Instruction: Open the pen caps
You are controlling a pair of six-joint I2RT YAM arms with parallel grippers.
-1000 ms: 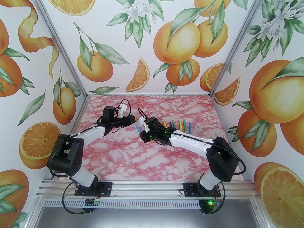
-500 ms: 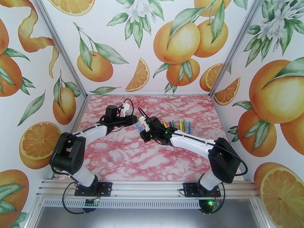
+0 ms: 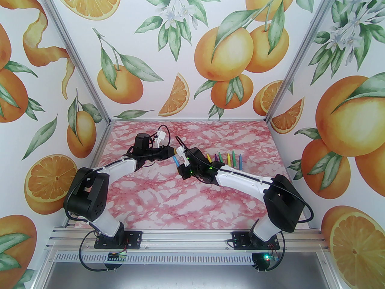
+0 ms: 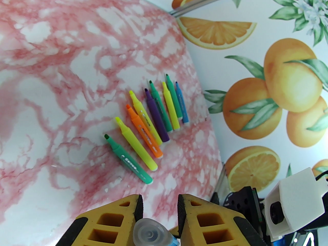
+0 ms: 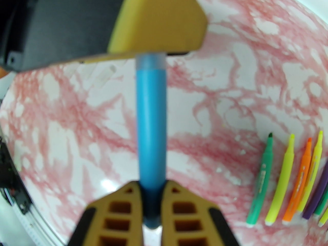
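Blue pen (image 5: 151, 116) stood above mid-surface, barrel clamped hard in the right gripper (image 5: 151, 188). Its clear pen cap (image 4: 151, 233) sat between the jaws of the left gripper (image 4: 160, 200), which had narrowed sharply around it within the last second, so pull-off looked close. Whether both pads pressed the cap could not be told. Bare-tipped pens (image 4: 151, 119) lay toward the right edge.

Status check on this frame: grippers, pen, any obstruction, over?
Right gripper shut on blue pen. Left gripper: jaws straddle the pen's cap, grip unconfirmed. Other pens lie uncapped, clear of both.
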